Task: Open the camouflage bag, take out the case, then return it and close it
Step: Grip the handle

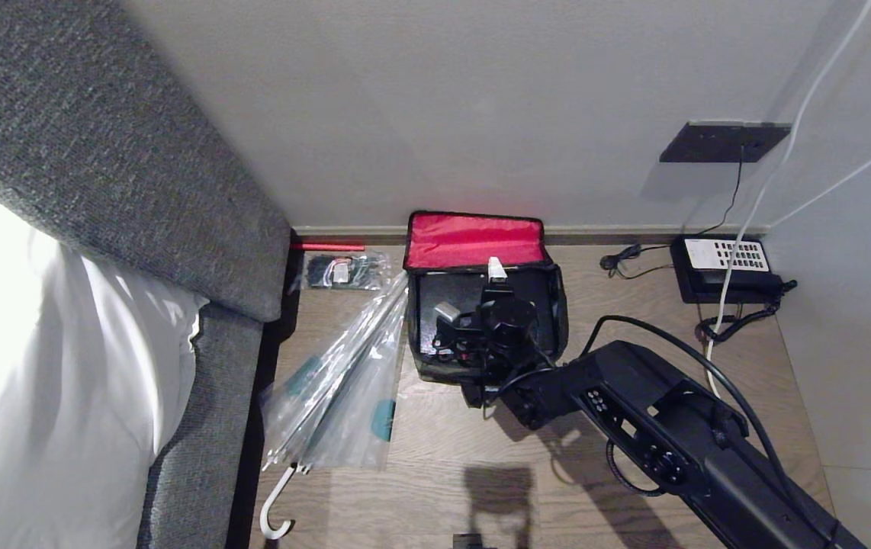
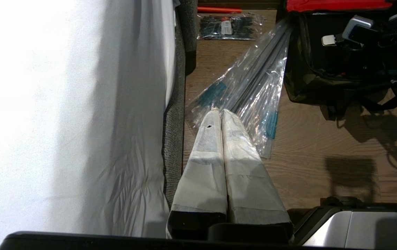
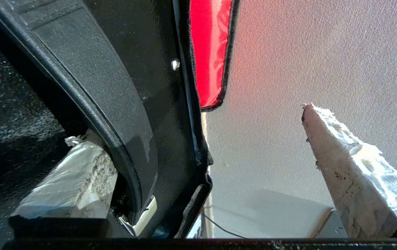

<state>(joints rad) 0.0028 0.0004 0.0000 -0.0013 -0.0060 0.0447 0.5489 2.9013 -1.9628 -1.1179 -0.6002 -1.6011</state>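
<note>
The camouflage bag (image 1: 435,370) stands on the wooden floor against the wall, its lid (image 1: 474,240) flipped up and showing a red lining. Inside it lies the black case (image 1: 454,290). My right gripper (image 1: 474,293) reaches down into the bag and is open wide. In the right wrist view one taped finger (image 3: 77,177) sits behind a curved black ridge of the case (image 3: 115,86), while the other finger (image 3: 344,166) hangs free past the red lid (image 3: 209,52). My left gripper (image 2: 221,113) is parked low beside the bed, shut and holding nothing, with the bag (image 2: 302,86) ahead of it.
A clear plastic-wrapped umbrella (image 1: 344,381) lies just left of the bag. A small packet (image 1: 348,271) and a red stick (image 1: 327,246) lie by the wall. The grey bed frame (image 1: 100,152) bounds the left. A desk phone (image 1: 721,267) with cables sits on the right.
</note>
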